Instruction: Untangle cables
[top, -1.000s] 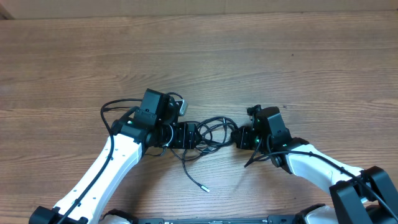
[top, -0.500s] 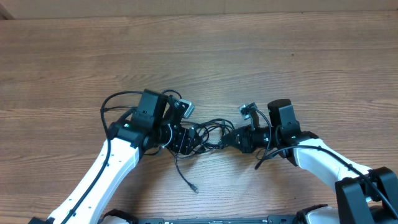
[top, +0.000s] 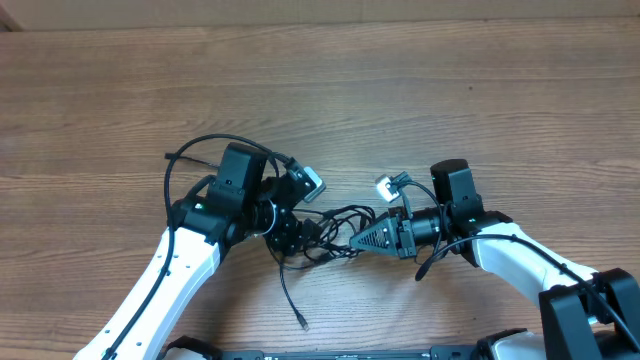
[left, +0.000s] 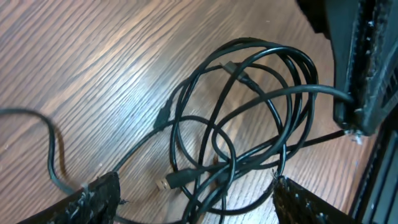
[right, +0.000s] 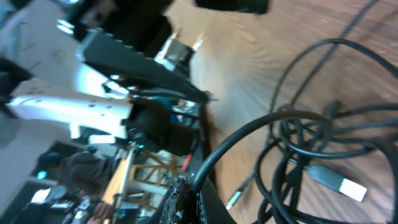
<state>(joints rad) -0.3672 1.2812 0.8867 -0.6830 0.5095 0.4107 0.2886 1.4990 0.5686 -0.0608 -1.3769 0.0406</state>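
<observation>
Straddling the tangle's left edge, my left claw (left: 198, 194) stands wide apart, clamping nothing. The cables (top: 335, 222), thin black loops, lie on the wooden table (top: 450, 100) between my claws, stretched left to right. One tail (top: 290, 290) trails toward my base. My right claw (top: 372, 240) is pinched together, apparently on one strand, though its camera blurs.

The right gripper (top: 362, 241) was swung round and brought closer to the left gripper (top: 290, 232), its jaws closed on a strand of the cables (top: 335, 222). The tangle was pulled lower and flatter beside the left gripper. The loose plug (top: 303, 325) was dragged further below the left gripper. The wire loop (top: 215, 139) behind the left gripper was raised into a taller arc.
</observation>
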